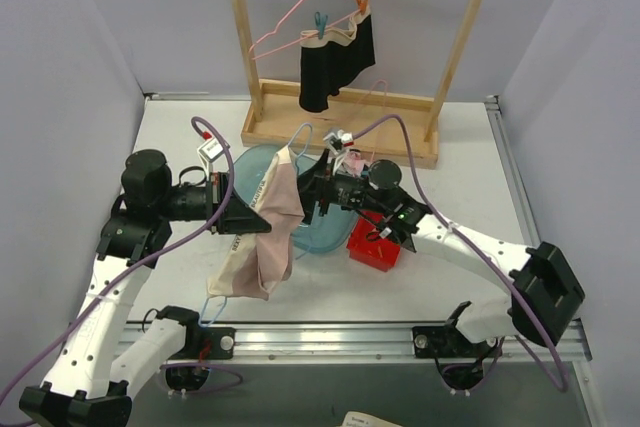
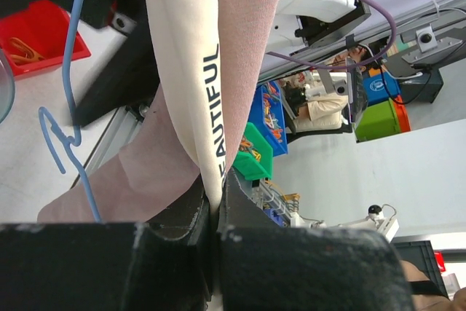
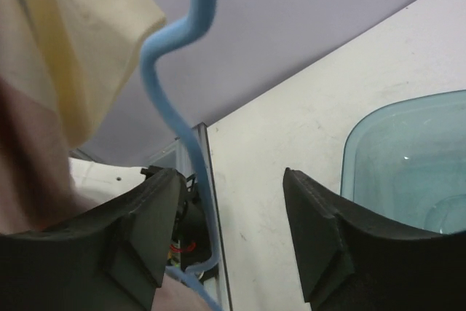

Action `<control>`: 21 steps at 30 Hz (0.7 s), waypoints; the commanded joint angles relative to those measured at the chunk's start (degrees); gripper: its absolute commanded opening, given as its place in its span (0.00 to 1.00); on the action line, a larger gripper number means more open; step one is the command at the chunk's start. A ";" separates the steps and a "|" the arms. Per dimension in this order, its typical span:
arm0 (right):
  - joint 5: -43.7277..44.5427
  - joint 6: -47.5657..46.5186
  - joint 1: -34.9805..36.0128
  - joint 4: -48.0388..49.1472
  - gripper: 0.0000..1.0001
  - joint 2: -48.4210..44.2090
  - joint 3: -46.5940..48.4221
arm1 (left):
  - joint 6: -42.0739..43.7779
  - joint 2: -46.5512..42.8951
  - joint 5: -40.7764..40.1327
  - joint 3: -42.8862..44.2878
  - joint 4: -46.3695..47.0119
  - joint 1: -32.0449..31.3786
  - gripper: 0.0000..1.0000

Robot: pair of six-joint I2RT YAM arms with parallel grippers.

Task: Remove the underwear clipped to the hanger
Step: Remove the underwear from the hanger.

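Top view: task is sitting partway at best, black briefs (image 1: 335, 67) are hanging on the pink hanger (image 1: 290, 32) on the rack (image 1: 248, 47), both pegs (image 1: 320, 25) on, nobody working them; pink briefs (image 1: 270, 257) are hanging in the air over the table (image 1: 450, 177), just beside the tray (image 1: 245, 162), with the blue hanger (image 1: 297, 139) sticking up above them; left claw (image 1: 272, 222) is pinching that cloth from the side, right claw (image 1: 318, 192) is sitting at the upper edge of the briefs next to the hanger wire; can't tell from here whether any peg is holding the pink pair to the wire. Left wrist: left claw (image 2: 216, 205) is clenching tight on the cream lettered waistband of the pink briefs (image 2: 247, 34), cloth running up out of the pinch, blue hanger (image 2: 73, 71) dangling beside it, apart from the fingers. Right wrist: right claw (image 3: 233, 216) is standing well open and gripping nothing, blue hanger (image 3: 171, 85) wire is running down between the jaws, close to one finger, contact unclear; waistband corner is hanging just outside the gap; no peg showing. Left to do, I'm reckoning: getting the pink pair clear of the wire, then the black pair
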 commanded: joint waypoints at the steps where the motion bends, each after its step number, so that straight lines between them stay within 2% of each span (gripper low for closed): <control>1: 2.23 -0.96 2.95 1.96 0.56 4.54 5.22 | -1.12 -1.00 1.68 0.12 4.23 -0.28 0.02; 2: 2.50 -1.05 3.48 1.86 0.46 4.90 5.49 | -1.21 -1.18 1.85 0.12 4.49 -0.28 0.03; 3: 2.76 -1.57 3.57 1.43 0.29 4.90 5.41 | -1.30 -1.35 1.94 0.12 4.58 -0.45 0.02; 5: 4.34 -2.10 3.75 0.20 0.13 3.50 4.79 | -0.95 -1.62 1.77 0.12 3.36 -0.46 0.05; 6: 5.56 -2.98 3.75 -2.16 0.00 2.71 4.01 | 0.79 -1.53 1.42 0.38 2.05 -0.28 0.11; 7: 7.58 -3.68 3.75 -3.57 0.00 1.83 3.65 | 2.98 -1.36 -0.24 1.08 -0.23 -0.19 0.16; 8: 8.47 -4.12 3.57 -4.63 0.00 1.04 3.21 | 5.96 -0.92 -1.91 3.52 -7.91 -0.02 0.34; 9: 9.26 -4.21 3.57 -5.42 0.00 -0.45 2.69 | 12.78 0.13 -3.84 5.20 -12.25 0.07 0.41; 11: 11.27 -4.92 3.40 -8.15 0.00 -2.38 1.37 | 18.71 1.19 -10.84 9.58 -23.03 -0.02 0.50; 12: 11.72 -4.92 3.22 -8.94 0.00 -2.83 1.10 | 21.26 1.54 -12.37 10.22 -24.23 -0.10 0.51; 13: 12.25 -4.92 3.13 -9.99 0.00 -3.36 0.32 | 21.72 1.54 -13.86 10.58 -25.11 -0.10 0.51; 14: 12.69 -5.01 2.87 -10.35 0.00 -4.15 0.05 | 22.07 1.54 -15.44 10.75 -25.90 -0.02 0.46; 15: 12.87 -5.01 2.52 -10.53 0.00 -4.50 -0.39 | 22.69 1.80 -15.98 10.58 -26.26 -0.02 0.15; 16: 13.22 -4.92 2.52 -11.05 0.00 -4.85 -0.48 | 23.04 2.07 -16.86 10.58 -26.96 -0.02 0.03; 21: 13.75 -4.92 2.08 -12.55 0.00 -5.39 -0.39 | 25.41 2.60 -22.65 10.23 -30.30 -0.02 0.02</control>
